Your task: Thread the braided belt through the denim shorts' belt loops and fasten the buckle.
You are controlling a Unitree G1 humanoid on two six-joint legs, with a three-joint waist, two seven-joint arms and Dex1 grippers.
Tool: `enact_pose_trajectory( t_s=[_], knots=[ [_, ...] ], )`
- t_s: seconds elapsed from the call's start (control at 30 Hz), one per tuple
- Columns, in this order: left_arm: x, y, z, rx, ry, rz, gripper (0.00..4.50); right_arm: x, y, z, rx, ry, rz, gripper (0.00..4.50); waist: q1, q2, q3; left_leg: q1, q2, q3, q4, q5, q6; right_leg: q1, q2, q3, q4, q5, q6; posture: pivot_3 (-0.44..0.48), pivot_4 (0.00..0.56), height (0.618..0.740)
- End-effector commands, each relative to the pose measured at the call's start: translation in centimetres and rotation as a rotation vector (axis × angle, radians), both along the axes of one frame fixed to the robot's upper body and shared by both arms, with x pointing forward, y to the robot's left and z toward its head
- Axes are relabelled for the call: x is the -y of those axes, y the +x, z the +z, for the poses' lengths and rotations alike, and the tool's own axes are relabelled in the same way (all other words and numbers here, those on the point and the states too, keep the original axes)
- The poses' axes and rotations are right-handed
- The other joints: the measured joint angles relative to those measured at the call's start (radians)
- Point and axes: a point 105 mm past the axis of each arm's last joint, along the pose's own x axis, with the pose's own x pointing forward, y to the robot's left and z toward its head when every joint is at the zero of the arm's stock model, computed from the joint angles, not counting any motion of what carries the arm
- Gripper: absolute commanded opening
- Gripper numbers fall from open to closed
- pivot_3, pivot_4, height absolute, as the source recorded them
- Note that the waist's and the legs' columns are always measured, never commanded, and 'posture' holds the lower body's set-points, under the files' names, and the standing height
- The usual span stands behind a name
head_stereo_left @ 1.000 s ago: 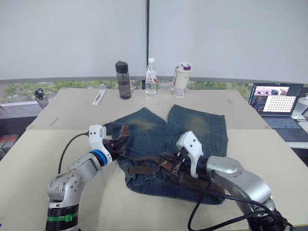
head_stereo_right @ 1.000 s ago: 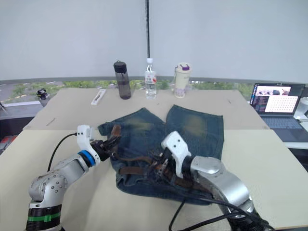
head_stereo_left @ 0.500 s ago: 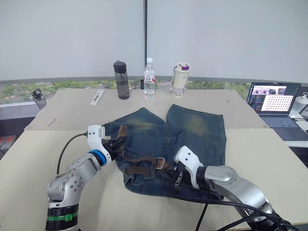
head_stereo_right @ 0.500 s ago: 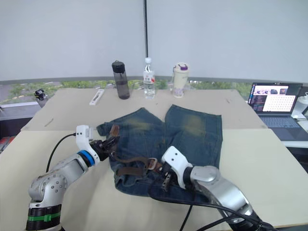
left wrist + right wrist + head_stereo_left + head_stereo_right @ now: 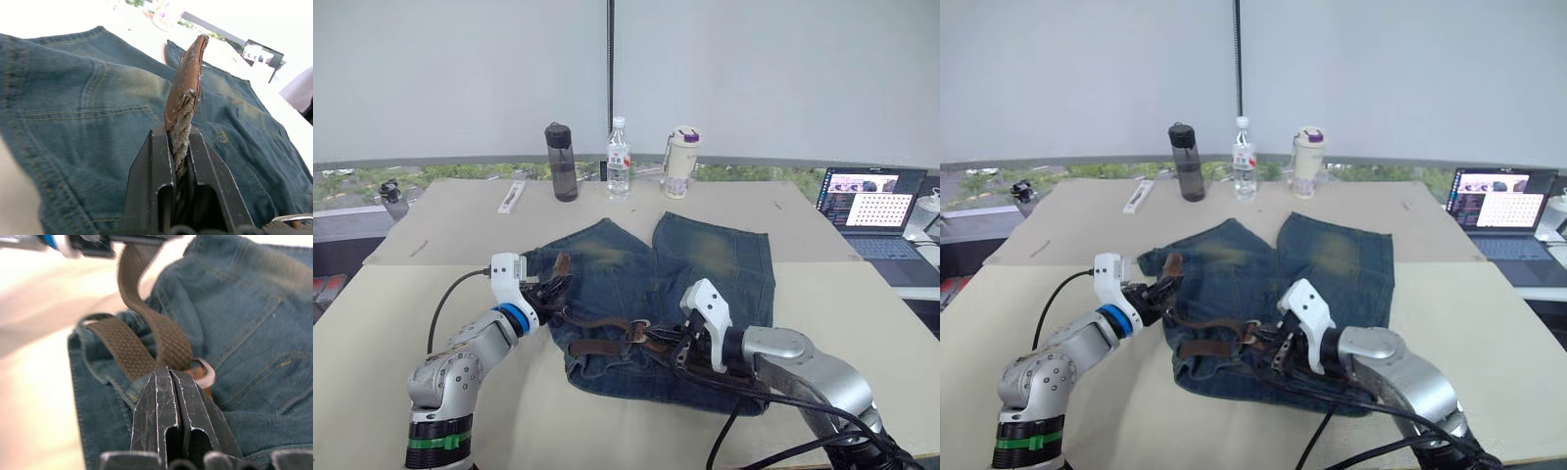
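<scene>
The denim shorts [image 5: 656, 294] are spread flat at the centre of the counter [image 5: 862, 323], with the braided belt [image 5: 597, 323] laid across the waistband at lower centre. The belt's tip is clamped between the left gripper [image 5: 177, 147] fingers. The right gripper [image 5: 168, 382] fingers are pressed together, empty, just beside the buckle [image 5: 208, 374].

Denim shorts [image 5: 705, 264] on table [image 5: 862, 313] — bottles behind

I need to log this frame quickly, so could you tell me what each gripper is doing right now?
Left gripper: closed on the braided belt tip.
Right gripper: closed, holding nothing, at the buckle.
</scene>
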Motion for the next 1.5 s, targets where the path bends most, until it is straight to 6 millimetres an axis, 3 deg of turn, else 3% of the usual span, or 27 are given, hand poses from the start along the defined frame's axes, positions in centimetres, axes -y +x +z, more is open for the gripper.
enact_pose_trajectory(
  t_s=[0.03, 0.53, 1.2, 1.5],
  knots=[
    [0.2, -0.1, 2.1, 0.077, 0.0, -0.01, 0.0, -0.3, -0.1, 0.0, 0.036, -0.026, 0.015, 0.05, 0.0, 0.0, 0.0, 0.0, 0.0, 0.0, 0.0, 0.0, 0.0, 0.0, 0.0, 0.0, 0.0, 0.0, 0.0, 0.0, 0.15, 0.74],
    [0.3, -0.1, 2.3, 0.083, -0.002, -0.009, 0.0, -0.3, 1.0, -1.6, 0.03, -0.104, -0.036, 0.05, -0.001, 0.0, 0.0, 0.0, 0.0, 0.0, 0.0, 0.0, 0.0, 0.0, 0.0, 0.0, 0.0, 0.0, -0.001, 0.0, 0.15, 0.74],
    [-0.3, 0.1, 2.3, 0.087, -0.014, 0.019, 0.0, -1.7, 2.1, -1.5, 0.085, -0.082, -0.031, 0.05, -0.002, 0.0, 0.0, 0.0, 0.0, 0.001, 0.0, 0.0, 0.0, 0.0, 0.0, 0.0, -0.001, 0.0, -0.001, 0.0, 0.15, 0.74],
    [-0.9, 0.2, 2.5, 0.092, -0.022, 0.04, 0.0, -1.8, 2.1, -3.1, 0.072, -0.121, -0.021, 0.05, -0.001, 0.0, 0.0, 0.0, 0.0, 0.001, 0.0, 0.0, 0.0, 0.0, 0.0, 0.0, -0.001, 0.0, -0.001, 0.0, 0.15, 0.74]
  ],
)
